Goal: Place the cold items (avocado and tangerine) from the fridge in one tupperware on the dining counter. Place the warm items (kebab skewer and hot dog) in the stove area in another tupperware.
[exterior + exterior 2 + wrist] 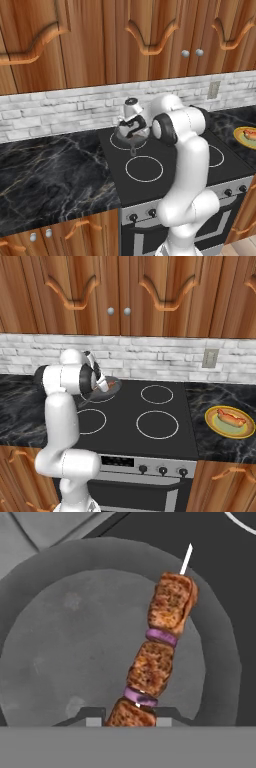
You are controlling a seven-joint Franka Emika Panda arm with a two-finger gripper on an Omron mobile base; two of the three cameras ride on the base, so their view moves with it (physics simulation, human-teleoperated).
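The jaws are closed on the lowest chunk of one kebab skewer (pixel 159 657), three browned meat cubes with two purple onion rings, lying in a round grey pan (pixel 65 642) on the black stove (pixel 145 421). The right base view adds one hot dog (pixel 230 418) on a yellow plate (pixel 212 426) on the dark marble tabletop (pixel 220 446).
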